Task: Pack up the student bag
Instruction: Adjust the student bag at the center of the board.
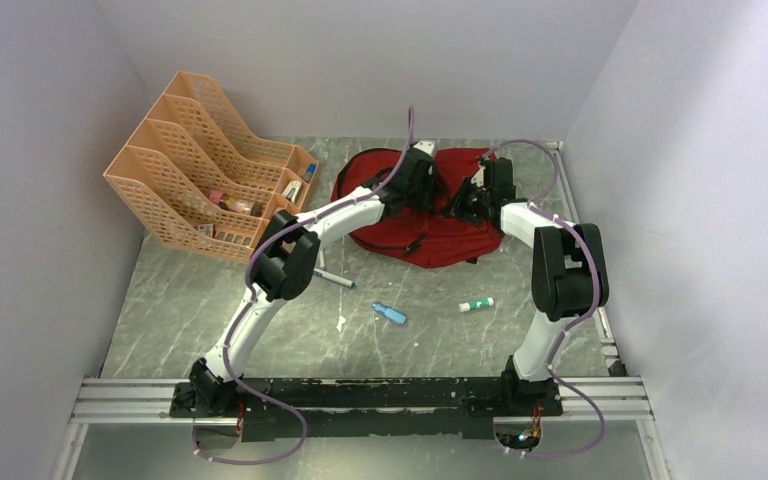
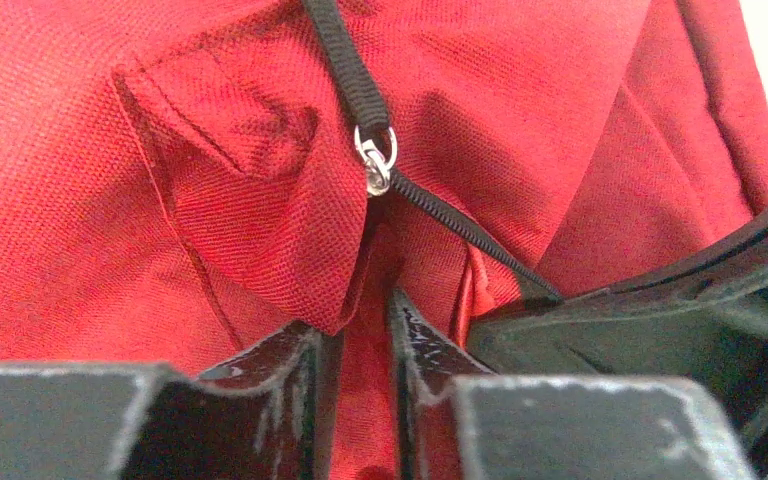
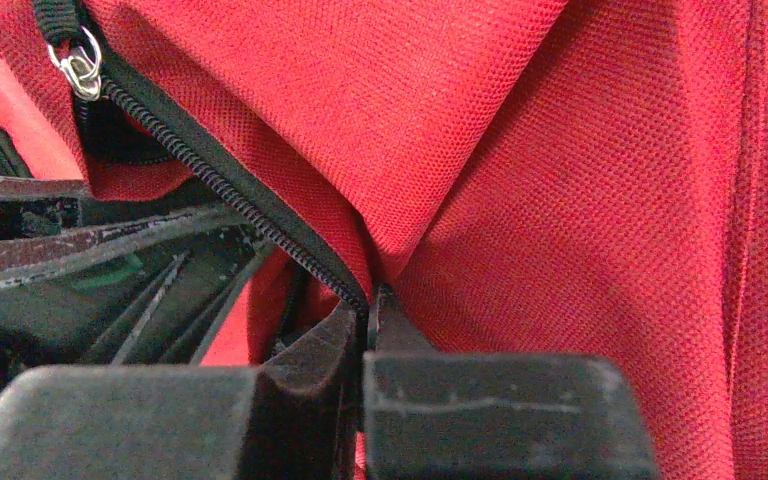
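— Left end effector [image 2: 355, 335], status?
— Nearly closed, about to pinch a red fabric fold of the student bag [image 1: 430, 238], which lies at the counter [image 1: 190, 300] far side.
— Right end effector [image 3: 368, 318]?
— Clamped tight on the bag's zipper edge.

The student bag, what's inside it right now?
Nothing inside shows. The student bag opens only to a dark slit by its zipper; red fabric, pinched by the right gripper, covers the interior.

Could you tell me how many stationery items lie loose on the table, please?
4: a pen left of centre, a white stick by it, a blue marker in the middle, a green-and-white stick to its right; others may be hidden.
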### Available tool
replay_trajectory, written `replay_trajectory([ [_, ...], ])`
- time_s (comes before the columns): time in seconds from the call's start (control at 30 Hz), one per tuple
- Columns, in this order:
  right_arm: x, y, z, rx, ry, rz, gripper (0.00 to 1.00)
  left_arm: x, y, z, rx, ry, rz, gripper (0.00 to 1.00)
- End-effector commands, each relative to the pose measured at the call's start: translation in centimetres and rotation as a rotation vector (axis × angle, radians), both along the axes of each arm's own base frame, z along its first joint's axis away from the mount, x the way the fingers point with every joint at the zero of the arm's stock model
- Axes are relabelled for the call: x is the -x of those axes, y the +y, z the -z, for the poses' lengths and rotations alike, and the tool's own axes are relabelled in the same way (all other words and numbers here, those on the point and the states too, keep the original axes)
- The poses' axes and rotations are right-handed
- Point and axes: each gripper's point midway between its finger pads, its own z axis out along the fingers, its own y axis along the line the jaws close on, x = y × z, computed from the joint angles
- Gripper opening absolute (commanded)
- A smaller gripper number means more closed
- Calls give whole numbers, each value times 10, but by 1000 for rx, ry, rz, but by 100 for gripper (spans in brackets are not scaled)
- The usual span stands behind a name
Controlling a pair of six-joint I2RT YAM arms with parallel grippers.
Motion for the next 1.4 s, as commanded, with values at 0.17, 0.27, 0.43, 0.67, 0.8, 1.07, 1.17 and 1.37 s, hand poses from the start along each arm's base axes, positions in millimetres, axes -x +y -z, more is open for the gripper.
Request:
replay_trajectory([
  [0.17,23,-7,0,35,64,23,0,3,11,-43,-32,-87,26,5],
  [0.27,21,-8,-8,39,49,30,0,6,18,-64,-45,-123,33,5],
  [0.43,20,-12,-21,49,23,55,0,12,39,-73,-118,-143,23,5],
  [0.67,12,-23,-59,97,-50,95,0,18,65,-54,-211,-122,-3,5],
  [0.8,8,-24,-88,107,-105,96,0,20,70,-42,-205,-85,4,5],
  [1.07,7,-15,-117,146,-149,52,0,17,57,-59,-109,-72,55,10],
  [1.17,7,-11,-120,168,-151,31,0,12,54,-79,-60,-88,66,20],
  [1.37,9,-8,-116,223,-135,11,0,10,60,-102,9,-97,84,31],
])
